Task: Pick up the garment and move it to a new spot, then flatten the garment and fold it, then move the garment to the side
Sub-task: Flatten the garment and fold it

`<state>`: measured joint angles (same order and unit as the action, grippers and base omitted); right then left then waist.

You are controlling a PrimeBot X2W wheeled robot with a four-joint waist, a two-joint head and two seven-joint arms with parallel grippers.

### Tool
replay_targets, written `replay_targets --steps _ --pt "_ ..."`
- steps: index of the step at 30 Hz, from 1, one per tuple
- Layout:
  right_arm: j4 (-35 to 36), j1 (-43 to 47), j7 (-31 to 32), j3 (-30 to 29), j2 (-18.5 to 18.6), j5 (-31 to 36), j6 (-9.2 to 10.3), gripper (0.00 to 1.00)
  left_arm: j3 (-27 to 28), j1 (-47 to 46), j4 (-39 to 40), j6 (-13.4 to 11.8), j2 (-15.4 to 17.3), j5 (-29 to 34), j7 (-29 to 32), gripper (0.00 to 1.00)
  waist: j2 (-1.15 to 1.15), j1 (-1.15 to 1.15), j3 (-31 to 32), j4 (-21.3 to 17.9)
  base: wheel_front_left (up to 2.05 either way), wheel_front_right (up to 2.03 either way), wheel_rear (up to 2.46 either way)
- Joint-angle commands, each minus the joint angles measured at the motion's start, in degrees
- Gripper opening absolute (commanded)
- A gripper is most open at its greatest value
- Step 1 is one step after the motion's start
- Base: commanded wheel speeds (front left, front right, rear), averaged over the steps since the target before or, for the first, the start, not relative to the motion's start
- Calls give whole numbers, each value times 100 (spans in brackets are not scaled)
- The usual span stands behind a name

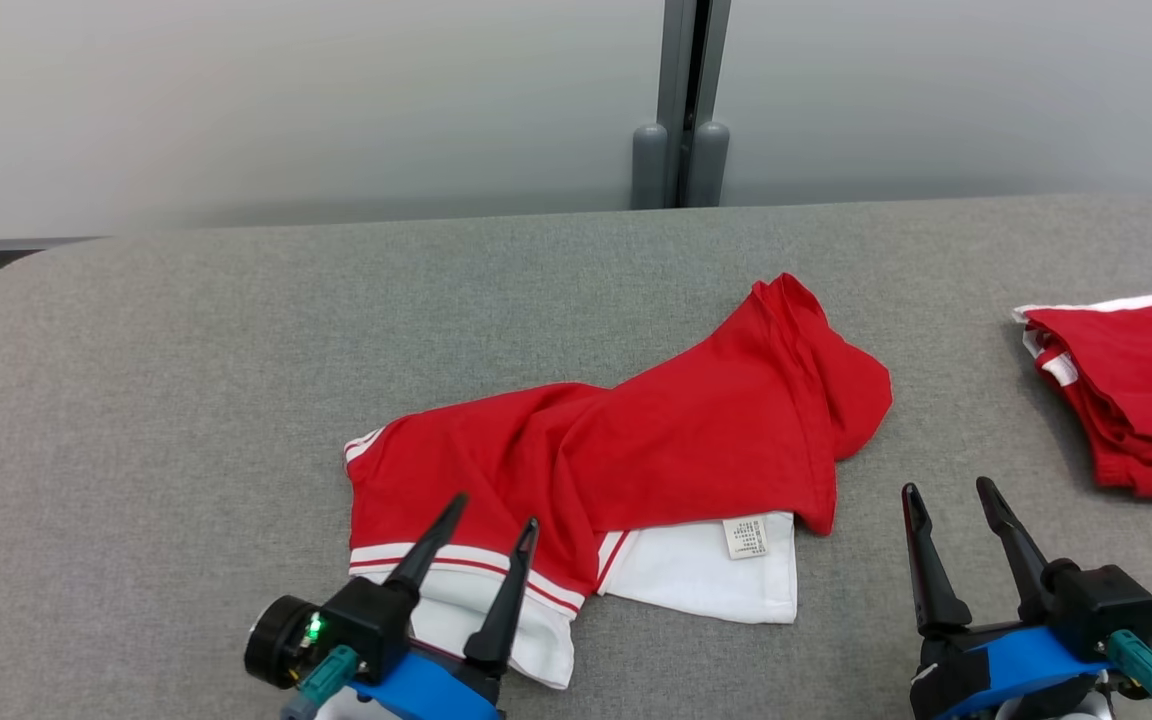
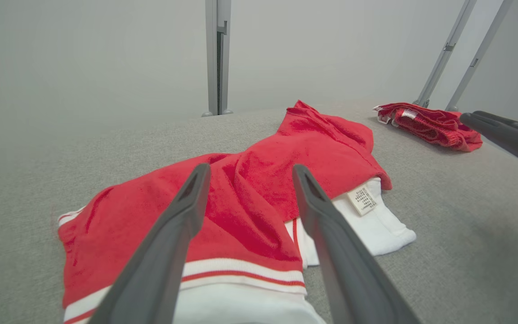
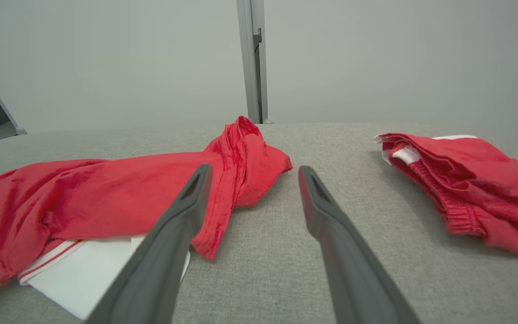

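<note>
Left gripper (image 1: 497, 510), fingers spread and empty, hovers over the near-left striped hem of the red-and-white garment (image 1: 656, 440), which lies rumpled in the middle of the grey table (image 1: 186, 400). Right gripper (image 1: 946, 487), likewise wide and empty, is poised at the near right. The garment appears set down but not yet flattened, folded or moved aside.

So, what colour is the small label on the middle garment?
White with dark print; the label on the garment shows best in the left wrist view.
</note>
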<state>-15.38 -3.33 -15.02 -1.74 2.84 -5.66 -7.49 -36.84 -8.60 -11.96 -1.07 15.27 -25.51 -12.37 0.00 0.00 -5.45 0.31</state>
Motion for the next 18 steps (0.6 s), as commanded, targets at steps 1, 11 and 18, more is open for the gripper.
replay_targets --steps 1,11,18 --pt "4 17 -22 15 9 -26 -1 100 74 46 -1 -67 32 12 -51 100 0 0 51 5 0 0 0" --pt "-30 123 -22 143 10 -125 -1 100 767 416 -412 -352 -180 -412 -266 100 0 0 366 -51 0 0 0" --pt "-135 148 -22 295 10 -179 -1 100 1154 689 -623 -385 -339 -302 -285 100 0 0 506 -99 0 0 0"
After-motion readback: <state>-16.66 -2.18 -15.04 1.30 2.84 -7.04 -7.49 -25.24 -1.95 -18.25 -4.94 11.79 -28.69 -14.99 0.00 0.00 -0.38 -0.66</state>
